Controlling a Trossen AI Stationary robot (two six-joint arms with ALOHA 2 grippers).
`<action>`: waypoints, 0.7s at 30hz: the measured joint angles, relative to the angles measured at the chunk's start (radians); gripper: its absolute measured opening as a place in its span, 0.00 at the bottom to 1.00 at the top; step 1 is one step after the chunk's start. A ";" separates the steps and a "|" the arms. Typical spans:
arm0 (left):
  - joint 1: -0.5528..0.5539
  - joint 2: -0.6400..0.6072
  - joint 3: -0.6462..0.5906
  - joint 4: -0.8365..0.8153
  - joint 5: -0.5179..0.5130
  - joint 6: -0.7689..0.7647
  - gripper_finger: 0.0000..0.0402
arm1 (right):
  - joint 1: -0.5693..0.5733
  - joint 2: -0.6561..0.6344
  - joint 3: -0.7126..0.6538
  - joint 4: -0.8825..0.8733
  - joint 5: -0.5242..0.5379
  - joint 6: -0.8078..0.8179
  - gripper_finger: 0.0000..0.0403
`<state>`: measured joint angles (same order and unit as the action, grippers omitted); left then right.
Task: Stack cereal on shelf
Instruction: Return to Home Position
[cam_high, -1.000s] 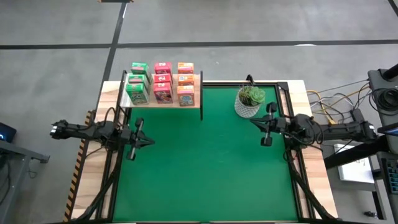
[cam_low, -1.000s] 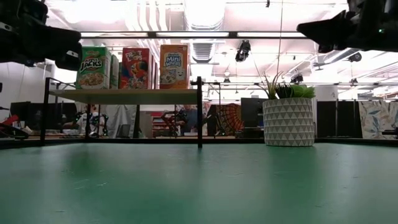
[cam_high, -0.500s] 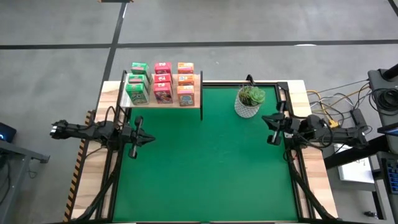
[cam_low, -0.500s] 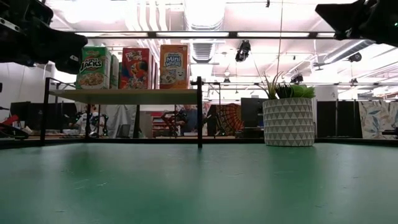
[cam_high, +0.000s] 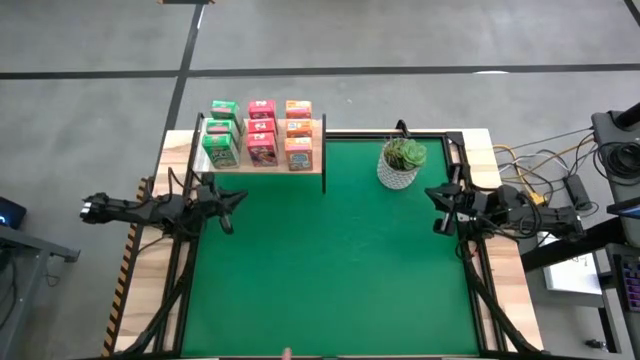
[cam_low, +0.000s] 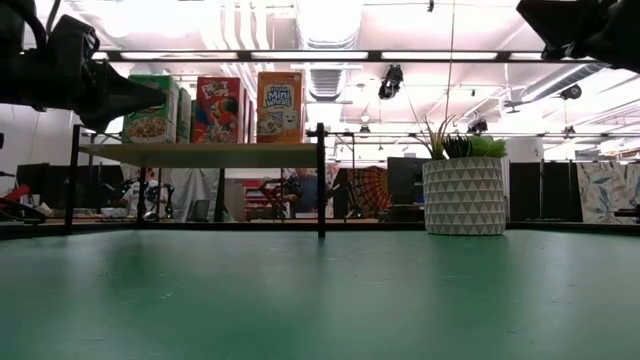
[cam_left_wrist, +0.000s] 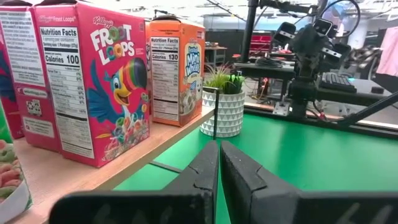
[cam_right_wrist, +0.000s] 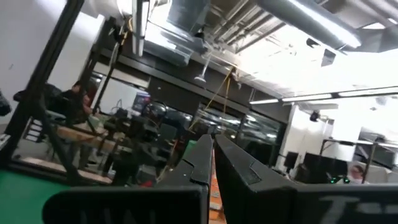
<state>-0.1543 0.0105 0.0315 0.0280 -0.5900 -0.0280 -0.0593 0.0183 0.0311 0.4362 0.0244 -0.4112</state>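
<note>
Nine cereal boxes (cam_high: 262, 133) stand on the shelf (cam_high: 255, 171) at the table's far-left corner, in three columns of three: green Apple Jacks (cam_high: 221, 137), pink Froot Loops (cam_high: 262, 150), orange Mini-Wheats (cam_high: 298, 152). No box shows anywhere off the shelf. The left gripper (cam_high: 233, 199) hangs over the green mat (cam_high: 330, 265) just in front of the shelf, fingers pressed together and empty. The right gripper (cam_high: 439, 207) hangs at the mat's right edge near the plant pot (cam_high: 399, 172), also clenched on nothing. Judgement: stacking looks complete, and only parking both arms remains.
</note>
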 joint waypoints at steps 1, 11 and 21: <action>0.000 0.000 0.000 0.000 0.000 0.000 0.00 | 0.000 -0.007 0.000 -0.002 -0.005 0.004 0.02; 0.000 0.000 0.000 0.000 -0.002 0.000 0.00 | 0.000 -0.018 0.027 -0.016 -0.164 0.088 0.02; 0.000 0.006 0.000 0.002 -0.003 0.000 0.00 | 0.000 -0.018 0.057 -0.010 -0.286 0.123 0.02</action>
<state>-0.1543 0.0162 0.0315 0.0295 -0.5926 -0.0280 -0.0593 0.0002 0.0883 0.4263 -0.2614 -0.2885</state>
